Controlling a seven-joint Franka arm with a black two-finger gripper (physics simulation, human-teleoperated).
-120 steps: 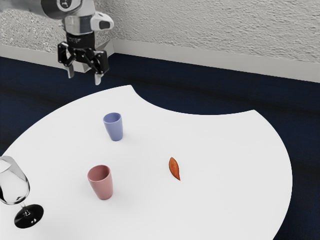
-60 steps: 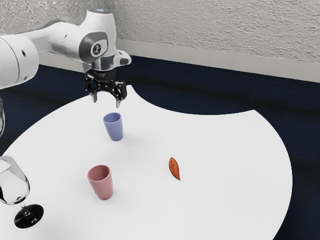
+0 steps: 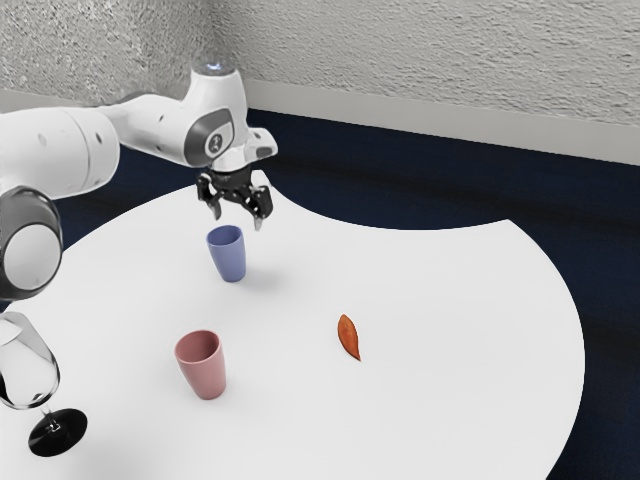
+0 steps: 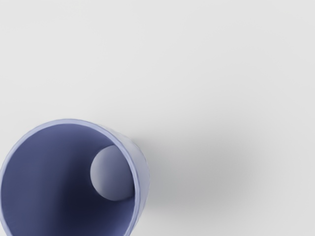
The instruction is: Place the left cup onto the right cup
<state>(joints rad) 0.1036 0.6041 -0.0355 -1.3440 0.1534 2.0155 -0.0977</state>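
- The gripper [image 3: 237,216] hangs just above the blue cup [image 3: 227,254], jaws spread and empty, likely so they can drop around the rim.
- The blue cup stands upright on the table [image 3: 450,330], mouth up, well apart from the pink cup [image 3: 201,364].
- In the wrist view the blue cup [image 4: 44,196] sits off-centre, so the hand probably needs aligning first.
- The pink cup also stands mouth up, probably the base for stacking.
- The glass [image 3: 30,385] stands clear of that path.

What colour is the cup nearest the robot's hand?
The cup is periwinkle blue, inside and out; the wrist view shows it best.
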